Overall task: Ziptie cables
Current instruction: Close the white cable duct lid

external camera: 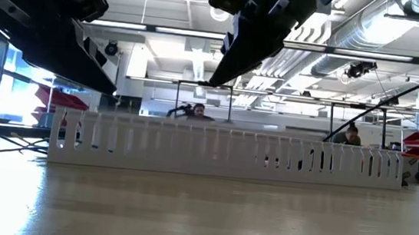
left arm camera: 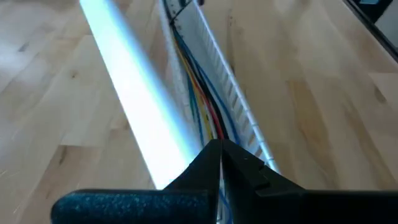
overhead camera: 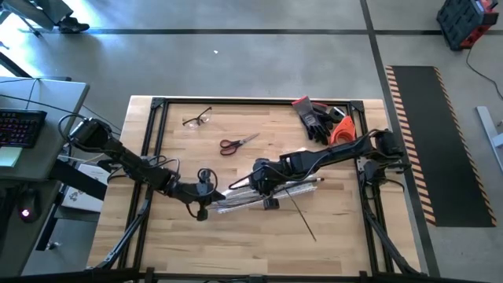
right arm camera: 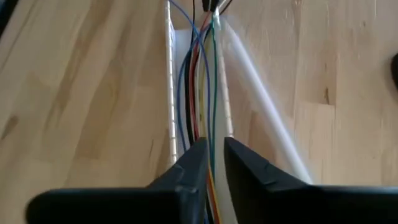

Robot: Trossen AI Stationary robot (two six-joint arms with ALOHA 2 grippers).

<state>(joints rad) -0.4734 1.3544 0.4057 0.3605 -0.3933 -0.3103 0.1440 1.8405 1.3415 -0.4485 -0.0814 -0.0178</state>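
The cables [right arm camera: 198, 81], thin blue, red, black, green and white wires, run lengthwise in a white slotted duct [overhead camera: 250, 201] that lies mid-table. My left gripper [overhead camera: 203, 209] is shut on nothing above the duct's left end [left arm camera: 221, 149]. My right gripper [overhead camera: 253, 184] is slightly open and empty above the cables farther right [right arm camera: 211, 155]. The ziptie [overhead camera: 302, 214], a thin black strip, sticks up out of the duct, leaning toward the front, with no gripper on it. My left gripper holds its two shut fingers empty over the bundle of cables [left arm camera: 212, 127], coming in slanting down from the table's left, roughly along the wires. The wires run on from there inside the duct. My right gripper is empty, with the cables [right arm camera: 208, 134] below its two fingers, which stand only a narrow gap apart. It comes slanting down from the table's right, pointing along the wires. Beyond the fingers the wires stretch over the duct toward the left gripper, one blue wire bowing out.
A flat white cover strip [left arm camera: 130, 93] lies beside the duct on its far side. Red-handled scissors [overhead camera: 238, 144] and glasses [overhead camera: 196, 119] lie farther back. Black gloves [overhead camera: 317, 118] and an orange tool [overhead camera: 341, 130] sit at the back right. A black frame [overhead camera: 154, 126] borders the table.
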